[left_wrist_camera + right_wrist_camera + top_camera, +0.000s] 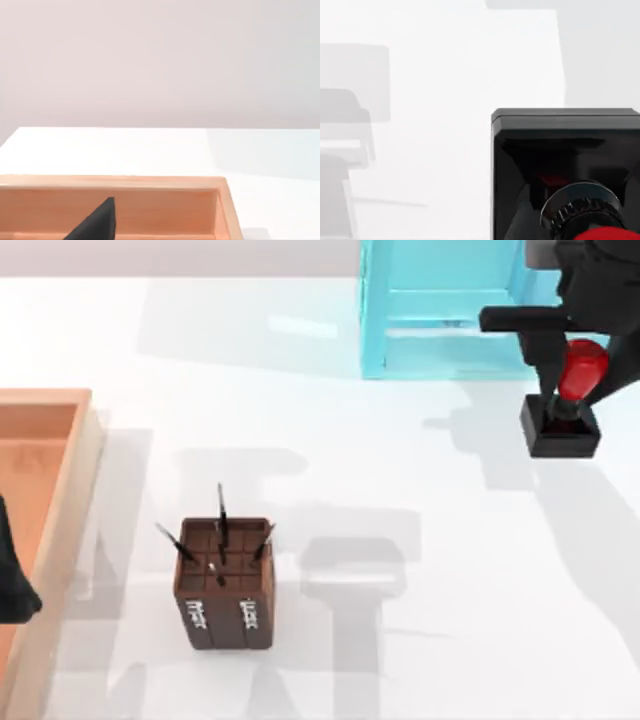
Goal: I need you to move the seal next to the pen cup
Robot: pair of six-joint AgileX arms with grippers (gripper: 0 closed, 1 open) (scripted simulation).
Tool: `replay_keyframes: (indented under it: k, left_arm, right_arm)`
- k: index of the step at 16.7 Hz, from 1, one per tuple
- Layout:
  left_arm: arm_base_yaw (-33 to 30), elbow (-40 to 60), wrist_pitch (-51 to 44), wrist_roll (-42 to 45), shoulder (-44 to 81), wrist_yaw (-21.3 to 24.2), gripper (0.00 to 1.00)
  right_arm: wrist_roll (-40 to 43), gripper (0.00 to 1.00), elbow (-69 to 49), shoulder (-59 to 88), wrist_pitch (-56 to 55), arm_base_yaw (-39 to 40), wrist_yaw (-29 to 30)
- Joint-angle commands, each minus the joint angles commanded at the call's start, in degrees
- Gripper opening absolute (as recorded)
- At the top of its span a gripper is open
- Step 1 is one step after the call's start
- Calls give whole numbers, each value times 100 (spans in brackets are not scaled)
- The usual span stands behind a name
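The seal [562, 426] stands at the table's far right, a black square base with a glossy red knob [583, 370] on top. My right gripper [580, 372] reaches down from the upper right, its dark fingers pressed on both sides of the knob. In the right wrist view the seal [560, 150] looms close. The pen cup [225, 585], a dark brown box with a gridded top and thin black pens, sits left of centre near the front, well apart from the seal. My left gripper [14, 590] stays parked over the tray at the left edge.
A large orange-brown wooden tray [60, 410] runs along the left edge, and its wall [165, 210] also shows in the left wrist view. A pale blue open rack [375, 320] stands at the back, just left of the right arm.
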State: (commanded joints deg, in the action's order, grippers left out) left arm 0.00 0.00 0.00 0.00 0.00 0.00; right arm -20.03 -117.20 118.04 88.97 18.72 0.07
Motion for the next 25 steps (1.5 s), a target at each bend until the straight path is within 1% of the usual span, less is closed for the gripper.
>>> replay_keyframes:
  k: [2, 4, 11, 13, 15, 20, 25]
  left_arm:
    - [0, 0, 0, 0, 0, 0, 100]
    - [0, 0, 0, 0, 0, 0, 100]
    - [0, 0, 0, 0, 0, 0, 100]
    - [0, 0, 0, 0, 0, 0, 100]
    - [0, 0, 0, 0, 0, 0, 100]
    - [0, 0, 0, 0, 0, 0, 100]
    - [0, 0, 0, 0, 0, 0, 100]
  right_arm:
    - [-205, 0, 13, -4, -24, 203, 47]
    - [-637, 0, 51, -27, -83, 637, 141]
    - [-2820, 0, 414, -271, -471, 2883, 602]
    - [-3278, 0, 517, -361, -585, 3343, 712]
    - [-3497, 0, 579, -417, -653, 3563, 774]
    - [-3515, 0, 585, -400, -665, 3563, 763]
    - [-3504, 0, 926, -444, -949, 3566, 761]
